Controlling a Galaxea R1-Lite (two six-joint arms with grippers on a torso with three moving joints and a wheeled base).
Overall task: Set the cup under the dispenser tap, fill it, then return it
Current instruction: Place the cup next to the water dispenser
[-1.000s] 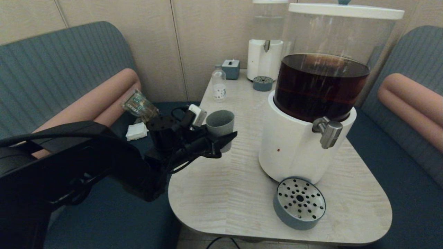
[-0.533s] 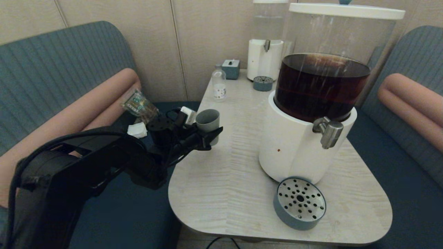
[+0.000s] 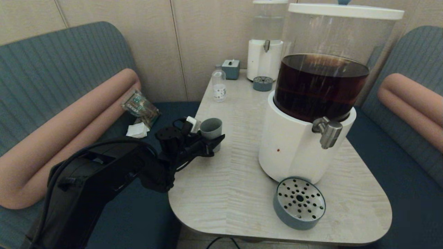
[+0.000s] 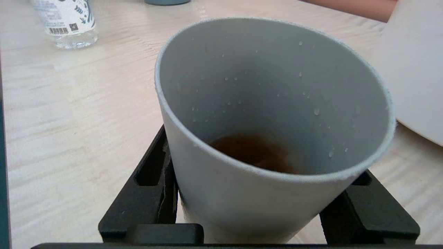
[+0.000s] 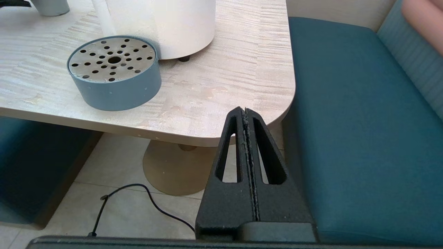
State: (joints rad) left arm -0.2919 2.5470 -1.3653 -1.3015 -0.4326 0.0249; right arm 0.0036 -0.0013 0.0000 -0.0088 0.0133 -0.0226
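since a second ago the left claw [image 3: 211,141] has drawn back and lower toward the worktop's [image 3: 242,193] left edge, carrying the cup [image 3: 211,128] away from the dispenser tap [image 3: 328,131]. its black fingers [image 4: 148,204] pinch the matte grey-blue tumbler's base, upright, brown liquid shallow inside, droplets on the wall. the right claw [image 5: 246,114], pressed together, hangs off the pale wood-grain worktop's corner beside the perforated drip tray [image 5: 112,71].
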